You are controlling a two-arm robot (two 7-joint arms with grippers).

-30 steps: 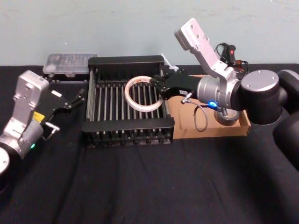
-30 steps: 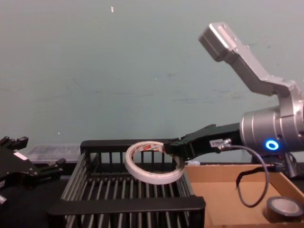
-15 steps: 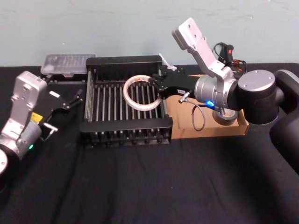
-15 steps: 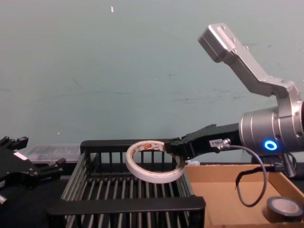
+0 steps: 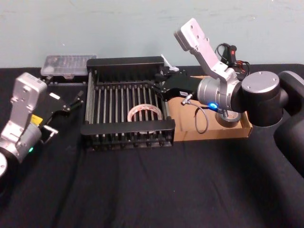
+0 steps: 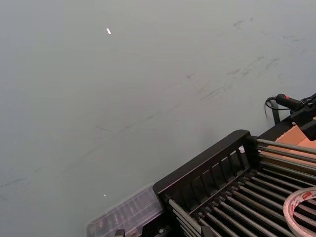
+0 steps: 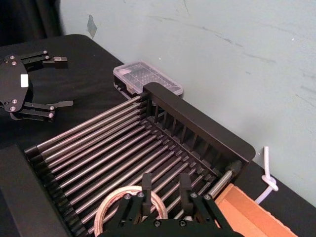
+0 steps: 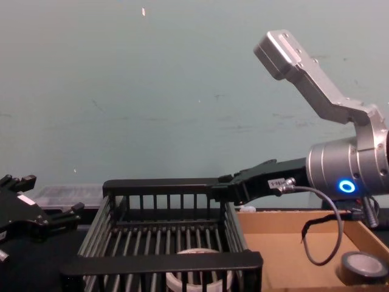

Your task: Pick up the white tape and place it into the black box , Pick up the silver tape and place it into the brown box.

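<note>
Lying in black box (image 5: 128, 128): white tape (image 5: 133, 113), lower middle of the floor in head view, flat on the bars, nothing touching it. Papery white band, wide hollow core. First placement looks done.
Black box build: centre frame. Rigid slatted basket with metal-looking rods and thick flat rims; the rods give the ring a level seat.
Brown box (image 5: 209, 136): right against the basket's right side. Shallow matte cardboard, low walls.
Silver tape (image 8: 363, 266): inside brown box, lower right of chest view, lying flat. Dark grey side, glossy top. Half hidden by the arm in head view. That step looks done too.
Left gripper (image 7: 60, 81): parked at left of the basket over black cloth (image 5: 142, 190), spread wide, empty.
Right gripper (image 5: 156, 90): hovers over the basket's upper-right part, above and beyond the white ring. Fingers a little apart, holding nothing; probably free to pull back.
Clear case (image 5: 66, 64): upper left, left of the basket's back end. Ribbed plastic, not in play.
</note>
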